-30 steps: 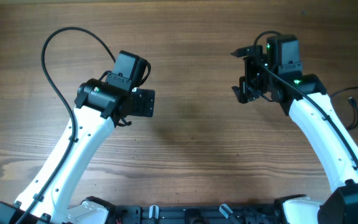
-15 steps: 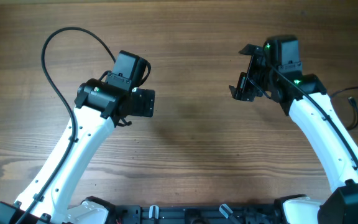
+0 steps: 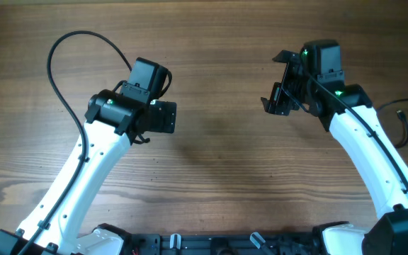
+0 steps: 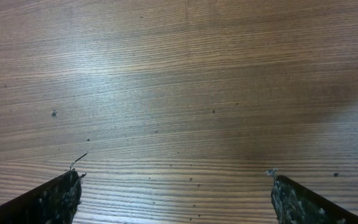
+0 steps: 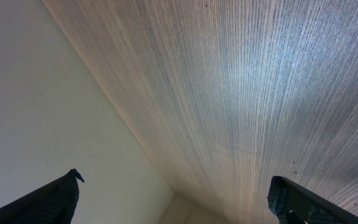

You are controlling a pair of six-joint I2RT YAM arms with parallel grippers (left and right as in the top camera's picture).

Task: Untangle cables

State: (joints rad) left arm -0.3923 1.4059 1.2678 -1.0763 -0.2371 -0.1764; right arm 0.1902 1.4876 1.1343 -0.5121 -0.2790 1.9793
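The cables (image 3: 404, 127) show only in the overhead view, as thin black cords with a small plug end at the far right edge of the table, partly cut off by the frame. My right gripper (image 3: 278, 81) is open and empty, well to the left of them, at the back right. Its wrist view (image 5: 174, 186) shows only bare wood and the table's edge. My left gripper (image 3: 163, 117) is open and empty over the left middle of the table. Its wrist view (image 4: 176, 186) shows only bare wood between the fingers.
The wooden table (image 3: 218, 163) fills the overhead view. A thick black cable (image 3: 51, 60) loops from the left arm at the back left. A pale surface (image 5: 36, 112) lies beyond the table's edge. The arm bases stand along the front edge (image 3: 211, 244).
My right gripper has turned slightly, its upper finger shifting right, then held still. The left arm and the cables have not moved.
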